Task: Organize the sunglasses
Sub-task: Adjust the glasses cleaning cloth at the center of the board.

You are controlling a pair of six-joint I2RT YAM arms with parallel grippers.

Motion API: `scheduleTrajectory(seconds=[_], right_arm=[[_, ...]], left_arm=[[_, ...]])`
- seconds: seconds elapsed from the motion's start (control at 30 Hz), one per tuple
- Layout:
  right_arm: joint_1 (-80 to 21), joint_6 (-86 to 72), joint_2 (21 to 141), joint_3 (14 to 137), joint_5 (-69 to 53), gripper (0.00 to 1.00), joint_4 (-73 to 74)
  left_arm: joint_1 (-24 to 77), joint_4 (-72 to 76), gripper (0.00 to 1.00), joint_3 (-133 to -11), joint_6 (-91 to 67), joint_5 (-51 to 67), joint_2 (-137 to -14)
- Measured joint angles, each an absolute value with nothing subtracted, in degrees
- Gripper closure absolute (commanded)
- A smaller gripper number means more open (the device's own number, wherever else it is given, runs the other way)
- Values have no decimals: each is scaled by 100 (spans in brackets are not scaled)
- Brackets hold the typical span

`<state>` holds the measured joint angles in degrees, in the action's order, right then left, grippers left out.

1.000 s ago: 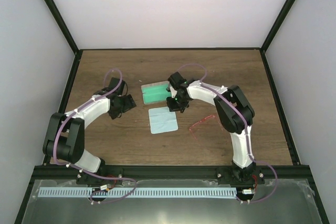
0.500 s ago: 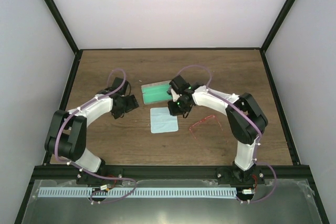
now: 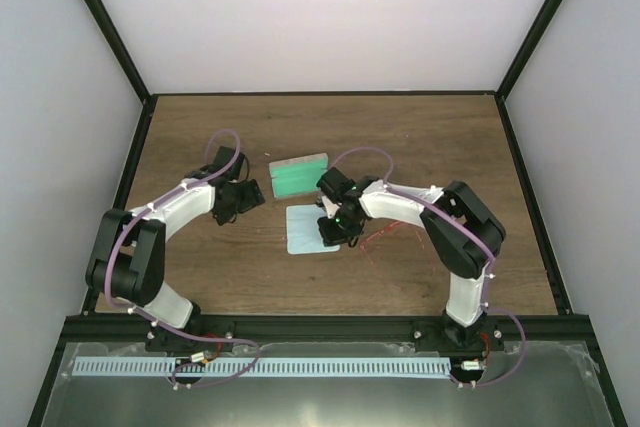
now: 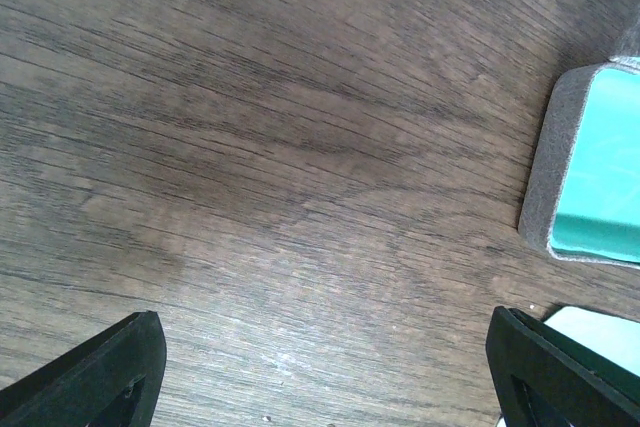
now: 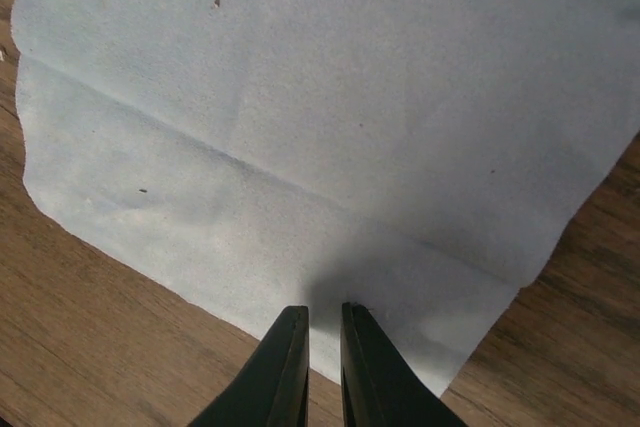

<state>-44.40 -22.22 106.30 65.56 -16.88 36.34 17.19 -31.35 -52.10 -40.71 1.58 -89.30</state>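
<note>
A: Where are we?
B: We'd call it a robot lab cell: blank white walls (image 3: 320,17), black frame posts (image 3: 105,22), a wood-grain counter (image 3: 200,127), left arm (image 3: 170,209) and right arm (image 3: 400,205) bolted at its near edge.

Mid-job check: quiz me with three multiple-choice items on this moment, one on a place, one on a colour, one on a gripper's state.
1. The right gripper hangs over: A an edge of the light-blue cloth; B the far left corner; C the rail by the arm bases.
2. The lining of the case is: A red; B green; C yellow.
3. The left gripper is: A shut on the cloth; B open, holding nothing; C shut on the case.

1 A: its wrist view shows the fingers above the cloth's edge.
2 B: green shows inside the grey rim.
3 B: its fingers stand far apart over bare table.
</note>
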Motion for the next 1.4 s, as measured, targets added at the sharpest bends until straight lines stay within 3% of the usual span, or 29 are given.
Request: scheduleTrajectory(seconds=[0.43,0.67,0.8,1.0,1.17,1.4], right_arm=[[-4484,-2281,10237,6062,-1756,87,3712],[-4515,-2316,10119,6038,-1667,77,4003],[-4515,-2296,10119,6359,-1522,73,4165],[-4388,-2255,10086,7037,-1149,53,4136],[-3953,-2196,10125,7074,-735,54,4060],[-3708,-2128,10757,7190,-379,59,3981]], left_arm=[[1719,-3092,10,-5225,-3938,156,-9133],[1726,-3046,11,-5282,-3848,183,-9190],[1793,-2963,21,-5328,-3811,237,-9190],[2467,-2895,27,-5590,-3699,307,-9312],[3105,-2770,27,-5701,-3726,327,-9500],[3177,-2729,27,-5697,-3750,276,-9553]])
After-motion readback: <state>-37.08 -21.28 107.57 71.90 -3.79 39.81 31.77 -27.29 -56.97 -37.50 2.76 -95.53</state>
